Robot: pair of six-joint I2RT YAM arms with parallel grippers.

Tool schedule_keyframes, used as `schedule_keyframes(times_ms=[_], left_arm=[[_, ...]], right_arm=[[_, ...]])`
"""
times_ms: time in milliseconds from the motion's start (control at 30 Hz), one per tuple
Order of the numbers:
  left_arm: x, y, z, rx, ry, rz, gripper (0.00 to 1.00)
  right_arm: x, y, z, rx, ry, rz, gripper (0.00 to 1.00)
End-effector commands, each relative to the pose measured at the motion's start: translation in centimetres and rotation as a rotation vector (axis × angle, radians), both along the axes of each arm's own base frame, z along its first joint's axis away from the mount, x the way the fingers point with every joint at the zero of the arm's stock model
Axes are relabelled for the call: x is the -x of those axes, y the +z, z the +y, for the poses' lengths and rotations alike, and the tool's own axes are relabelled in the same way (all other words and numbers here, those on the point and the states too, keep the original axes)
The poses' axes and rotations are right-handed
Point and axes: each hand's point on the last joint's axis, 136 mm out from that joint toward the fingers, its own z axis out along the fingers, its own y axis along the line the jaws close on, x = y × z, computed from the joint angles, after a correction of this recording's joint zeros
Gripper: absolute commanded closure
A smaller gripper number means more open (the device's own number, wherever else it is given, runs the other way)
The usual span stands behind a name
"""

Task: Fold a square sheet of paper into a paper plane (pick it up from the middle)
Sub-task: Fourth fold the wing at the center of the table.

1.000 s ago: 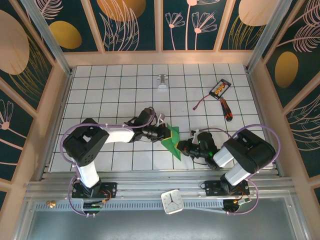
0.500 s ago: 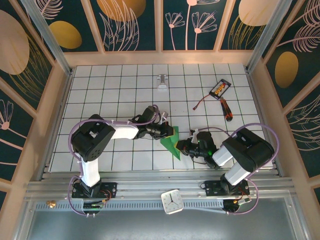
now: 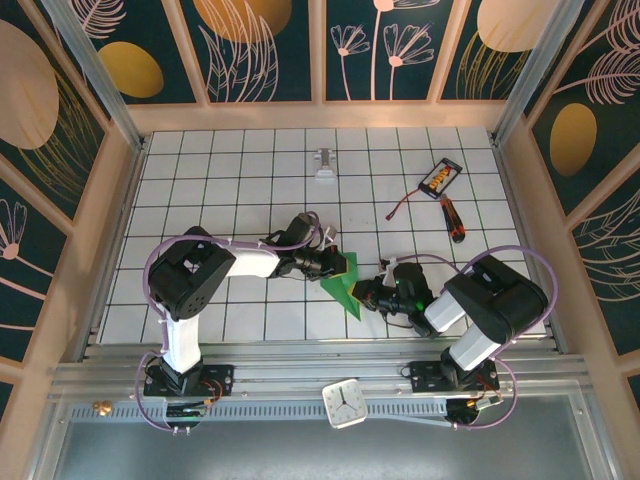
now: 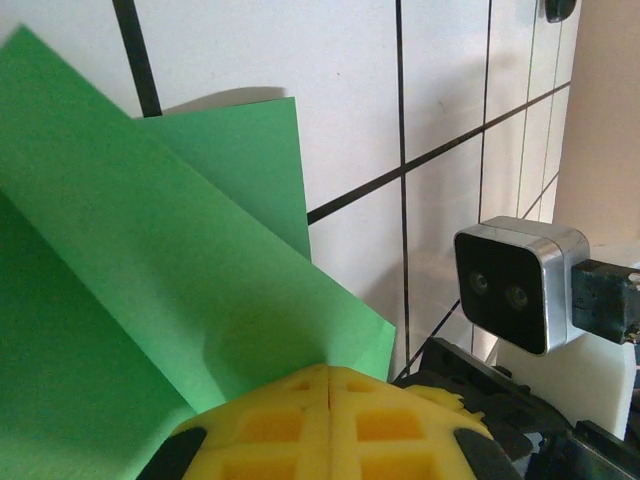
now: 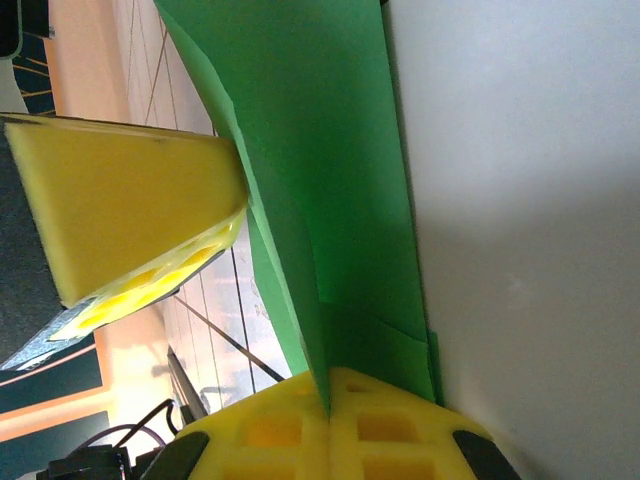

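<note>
Square sheet of paper [image 3: 344, 285], part-folded, sticks straight out ahead of the right gripper [image 5: 328, 398], its pads [image 5: 392, 425] clamped on the near edge, crease running away from them. Left gripper [image 4: 328, 388], jaws together, touches the sheet from the opposite side, equally near.

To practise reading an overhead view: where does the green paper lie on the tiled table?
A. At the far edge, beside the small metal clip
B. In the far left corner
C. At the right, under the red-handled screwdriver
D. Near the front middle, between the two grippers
D: in the top view the green paper lies near the front middle of the table, with the left gripper at its left and the right gripper at its right.
</note>
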Motion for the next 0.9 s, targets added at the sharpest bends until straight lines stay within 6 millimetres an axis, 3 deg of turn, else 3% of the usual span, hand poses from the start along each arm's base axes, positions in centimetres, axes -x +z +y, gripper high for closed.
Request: schedule_keyframes(times_ms=[0,867], left_arm=[[-0.3,-0.3,0.0,-0.021,-0.007,-0.014,0.97],[-1.1,-2.1,2.1,-0.106,0.03,-0.028,0.98]], right_arm=[[2.2,-5.0,-2.6,0.159,-0.041,0.175,1.0],[2.3,-5.7,-2.6,0.186,-0.035,0.204,1.0]])
